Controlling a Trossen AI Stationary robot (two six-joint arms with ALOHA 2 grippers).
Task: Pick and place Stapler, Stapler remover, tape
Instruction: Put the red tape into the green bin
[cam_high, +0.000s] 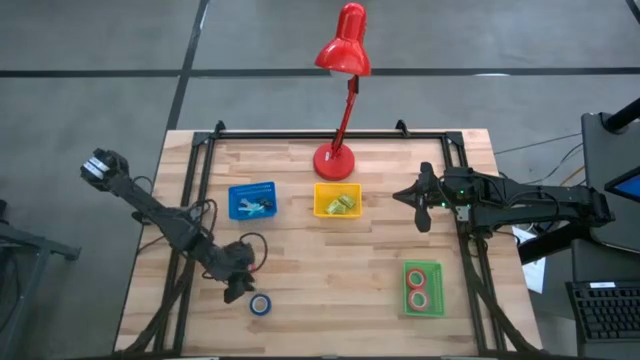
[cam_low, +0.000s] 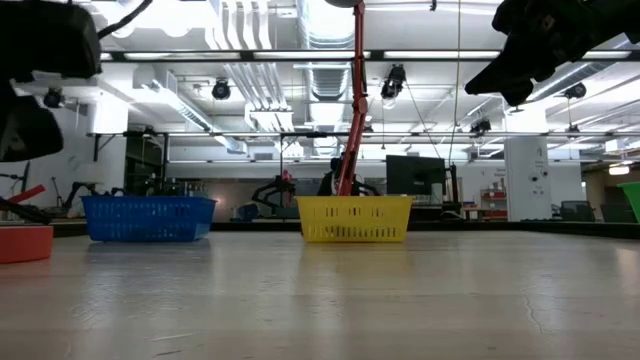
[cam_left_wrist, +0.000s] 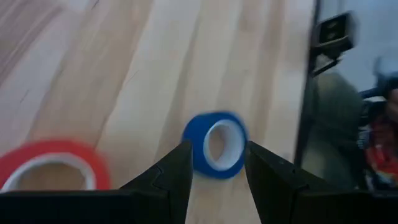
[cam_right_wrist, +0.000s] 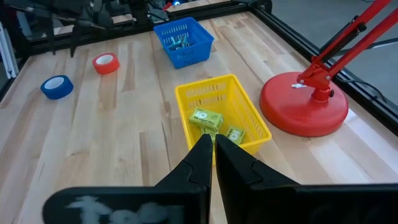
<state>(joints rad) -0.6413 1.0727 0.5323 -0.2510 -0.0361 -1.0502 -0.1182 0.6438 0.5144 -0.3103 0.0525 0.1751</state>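
A blue tape roll (cam_left_wrist: 214, 144) lies flat on the wooden table (cam_high: 330, 260) near its front left, also seen in the high view (cam_high: 260, 304). My left gripper (cam_left_wrist: 217, 158) hangs open just short of it, slanting down, its fingertips clearly higher than the roll and not touching it. A red tape roll (cam_left_wrist: 50, 167) lies flat close beside it; in the high view the left arm hides it. My right gripper (cam_high: 424, 210) waits shut above the table's right part, holding nothing.
A blue bin (cam_high: 252, 200) and a yellow bin (cam_high: 337, 200) with small items stand mid-table. A green bin (cam_high: 423, 288) at the front right holds two red rolls. A red desk lamp's base (cam_high: 334, 160) stands at the back. Black frame rails run along the edges.
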